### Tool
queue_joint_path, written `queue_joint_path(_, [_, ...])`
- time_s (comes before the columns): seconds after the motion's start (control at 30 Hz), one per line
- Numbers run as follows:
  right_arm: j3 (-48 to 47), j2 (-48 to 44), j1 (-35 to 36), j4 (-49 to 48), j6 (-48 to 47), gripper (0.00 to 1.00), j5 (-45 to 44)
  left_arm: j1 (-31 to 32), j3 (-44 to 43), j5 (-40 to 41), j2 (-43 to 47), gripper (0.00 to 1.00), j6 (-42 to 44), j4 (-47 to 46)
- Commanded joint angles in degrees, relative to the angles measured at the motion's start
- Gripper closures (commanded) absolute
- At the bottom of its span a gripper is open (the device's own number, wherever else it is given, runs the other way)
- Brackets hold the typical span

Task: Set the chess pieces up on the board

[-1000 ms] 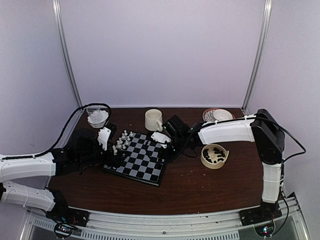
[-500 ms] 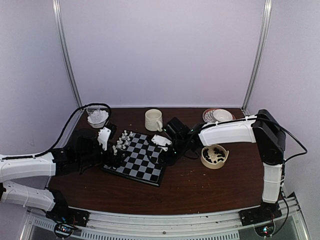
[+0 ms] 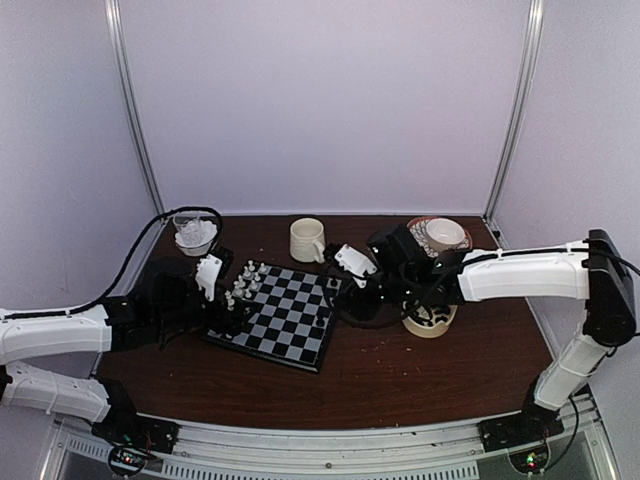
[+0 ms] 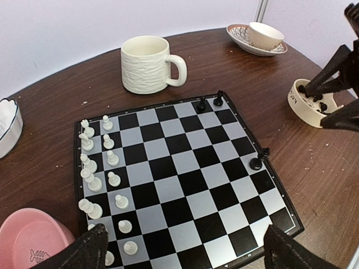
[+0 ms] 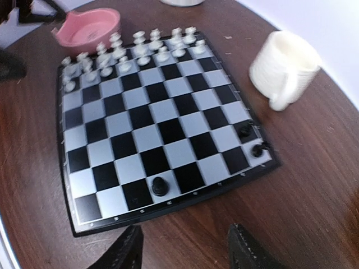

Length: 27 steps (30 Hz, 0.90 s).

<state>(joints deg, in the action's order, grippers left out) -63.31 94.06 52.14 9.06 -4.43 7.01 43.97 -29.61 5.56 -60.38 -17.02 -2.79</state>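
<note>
Board (image 3: 275, 315) is sitting mid-table, white pieces (image 4: 92, 168) lining its left, three black pieces (image 5: 160, 185) along its right edge. Right gripper (image 5: 185, 251), hovering between board and bowl (image 4: 303, 109), and left gripper (image 4: 185, 249) are both gaping, empty. I'd be pinching one piece at a time, landing it mid-square.

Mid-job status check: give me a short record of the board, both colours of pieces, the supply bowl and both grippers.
board: lies flat, next to the mug
white pieces: two rows along one side of the board
black pieces: three on the board's opposite side, two at the corner nearest the mug, one partway along the edge
beige bowl: holds more black pieces
left gripper: open, empty, at the board's edge
right gripper: open, empty, just off the black side
</note>
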Motion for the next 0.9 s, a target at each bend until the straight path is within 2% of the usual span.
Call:
queue_joint_path(0.0, [2.3,-6.3,-0.5,0.6,12.2,0.42,-24.8,-0.2,-1.8,-0.1,-0.2,0.03,0.7,-1.1])
queue_joint_path(0.1, [0.9,-9.4,-1.0,7.9,11.7,0.36,-29.1,-0.2,-1.2,-0.1,1.0,0.03,0.6,-1.5])
queue_joint_path(0.13, [2.0,-10.6,-1.1,8.0,12.4,0.28,-30.4,-0.2,-0.9,0.0,1.4,0.03,0.7,-1.8])
queue_joint_path(0.17, [4.1,-11.6,-1.1,7.2,14.3,0.11,-32.9,-0.2,-0.7,0.0,1.7,0.04,0.7,-2.1])
queue_joint_path(0.2, [6.5,-12.7,-1.3,6.1,16.0,0.02,-35.7,-0.2,-0.4,0.0,1.9,0.03,0.6,-2.3])
queue_joint_path(0.23, [8.9,-13.4,-1.8,4.6,16.1,0.07,-36.6,-0.2,-0.3,0.1,2.1,0.03,0.6,-2.4])
queue_joint_path(0.3, [11.4,-14.5,-4.2,4.8,18.8,0.23,-36.9,-0.2,-0.1,0.1,2.2,0.03,0.6,-2.5])
queue_joint_path(0.43, [15.0,-17.2,-9.6,5.9,25.1,0.48,-32.4,-0.2,0.0,0.9,2.5,0.03,0.6,-2.4])
queue_joint_path(0.53, [17.3,-18.1,-12.7,3.8,28.0,0.53,-27.6,-0.2,0.2,1.3,3.1,0.03,1.0,-2.4])
queue_joint_path(0.67, [15.1,-15.3,-14.3,6.8,30.6,0.60,-25.4,-0.2,-0.1,1.1,3.3,0.03,1.3,-2.2])
queue_joint_path(0.8, [14.8,-12.6,-15.8,6.6,33.0,0.71,-21.3,-0.2,-0.8,1.1,3.1,0.03,1.4,-1.1])
queue_joint_path(0.87, [13.8,-10.9,-16.3,7.7,34.1,0.69,-19.5,-0.2,-0.8,1.0,3.1,0.03,1.3,-1.1])
